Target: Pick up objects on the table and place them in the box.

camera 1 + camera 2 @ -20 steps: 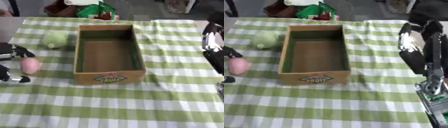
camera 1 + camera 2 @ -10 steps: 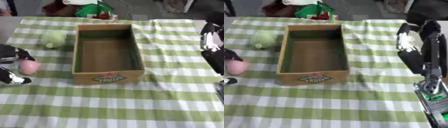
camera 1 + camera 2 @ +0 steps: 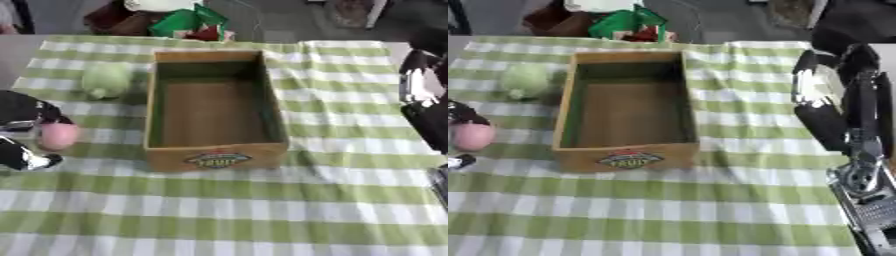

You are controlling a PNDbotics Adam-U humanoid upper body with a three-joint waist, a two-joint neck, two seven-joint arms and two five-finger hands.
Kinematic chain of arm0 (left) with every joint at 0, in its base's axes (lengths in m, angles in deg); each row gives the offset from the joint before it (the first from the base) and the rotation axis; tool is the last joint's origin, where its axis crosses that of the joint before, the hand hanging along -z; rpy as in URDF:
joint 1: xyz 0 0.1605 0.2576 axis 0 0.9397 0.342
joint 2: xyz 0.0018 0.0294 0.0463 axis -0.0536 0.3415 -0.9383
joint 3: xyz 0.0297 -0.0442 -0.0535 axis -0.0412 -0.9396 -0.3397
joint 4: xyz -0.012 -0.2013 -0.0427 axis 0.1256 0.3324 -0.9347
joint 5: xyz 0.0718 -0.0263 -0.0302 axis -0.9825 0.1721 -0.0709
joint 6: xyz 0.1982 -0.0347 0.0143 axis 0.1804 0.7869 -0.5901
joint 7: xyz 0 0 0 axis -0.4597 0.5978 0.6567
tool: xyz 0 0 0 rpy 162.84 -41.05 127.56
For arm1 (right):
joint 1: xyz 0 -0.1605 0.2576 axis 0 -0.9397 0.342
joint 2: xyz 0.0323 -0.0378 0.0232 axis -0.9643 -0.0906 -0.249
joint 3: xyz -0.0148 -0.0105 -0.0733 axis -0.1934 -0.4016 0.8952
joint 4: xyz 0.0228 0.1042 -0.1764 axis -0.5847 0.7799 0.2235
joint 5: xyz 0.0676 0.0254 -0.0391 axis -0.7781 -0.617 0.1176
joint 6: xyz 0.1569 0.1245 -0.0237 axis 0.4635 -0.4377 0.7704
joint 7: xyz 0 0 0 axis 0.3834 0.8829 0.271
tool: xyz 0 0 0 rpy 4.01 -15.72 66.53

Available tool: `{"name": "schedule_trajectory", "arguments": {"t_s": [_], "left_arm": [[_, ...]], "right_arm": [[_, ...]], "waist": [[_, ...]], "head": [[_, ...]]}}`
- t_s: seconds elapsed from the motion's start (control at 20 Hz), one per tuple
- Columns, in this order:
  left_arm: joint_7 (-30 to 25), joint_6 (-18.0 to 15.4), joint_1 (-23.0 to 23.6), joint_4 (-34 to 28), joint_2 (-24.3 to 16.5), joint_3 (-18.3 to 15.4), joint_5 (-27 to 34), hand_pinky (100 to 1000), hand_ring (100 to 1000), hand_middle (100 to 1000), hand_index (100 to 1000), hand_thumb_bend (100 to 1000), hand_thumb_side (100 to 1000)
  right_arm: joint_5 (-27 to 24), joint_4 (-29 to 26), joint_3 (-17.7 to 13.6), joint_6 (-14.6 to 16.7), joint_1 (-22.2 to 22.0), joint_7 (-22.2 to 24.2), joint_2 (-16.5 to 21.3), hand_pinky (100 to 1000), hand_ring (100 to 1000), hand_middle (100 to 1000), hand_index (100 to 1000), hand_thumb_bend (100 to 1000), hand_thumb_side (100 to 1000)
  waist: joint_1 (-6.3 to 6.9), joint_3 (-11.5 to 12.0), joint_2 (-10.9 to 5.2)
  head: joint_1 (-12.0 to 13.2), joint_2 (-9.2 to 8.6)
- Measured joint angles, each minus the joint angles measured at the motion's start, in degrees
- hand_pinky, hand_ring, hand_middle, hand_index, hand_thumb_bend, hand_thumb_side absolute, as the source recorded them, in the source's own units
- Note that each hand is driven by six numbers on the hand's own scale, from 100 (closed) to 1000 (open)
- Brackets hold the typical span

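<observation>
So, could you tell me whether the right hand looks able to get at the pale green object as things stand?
Probably not easily. The pale green object lies left of the box, while the right hand hangs at the table's right side, so the box stands between them. The left hand, already at the pink object, is nearer.

The left hand [image 3: 24, 131] now sits closer around the pink object [image 3: 58, 135] near the tablecloth's [image 3: 262, 210] left edge, fingers curled at both sides of it.
</observation>
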Motion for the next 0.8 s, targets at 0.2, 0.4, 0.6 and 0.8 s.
{"name": "schedule_trajectory", "arguments": {"t_s": [0.2, 0.4, 0.6, 0.8], "left_arm": [[4.4, -0.3, -0.2, 1.6, 0.9, -0.3, -0.9, 346, 548, 605, 793, 100, 125], [7.8, -0.4, -0.4, 2.5, 1.3, -0.6, -1.4, 170, 426, 489, 646, 100, 189], [13.6, 1.5, -0.2, 2.7, 1.3, -0.7, -1.1, 116, 384, 443, 463, 100, 220], [19.3, 4.3, 0.3, 2.9, 1.3, -0.7, -0.9, 100, 358, 411, 348, 100, 263]], "right_arm": [[0.0, 0.0, 0.0, 0.0, 0.0, 0.0, -0.2, 755, 788, 730, 806, 100, 501], [0.0, 0.0, 0.0, 0.0, 0.0, 0.0, -0.4, 756, 788, 730, 805, 100, 498], [-0.1, 0.0, 0.0, 0.0, 0.0, 0.0, -0.4, 756, 787, 727, 804, 100, 496], [-0.1, 0.0, 0.0, 0.0, -0.1, 0.0, -0.4, 756, 787, 727, 804, 100, 493]], "waist": [[-0.01, 0.0, 0.0], [-0.01, -0.1, 0.0], [-0.04, -0.1, 0.0], [-0.05, -0.1, 0.0]], "head": [[0.0, -0.02], [0.0, -0.16], [-0.2, -0.22], [-0.5, -0.44]]}}
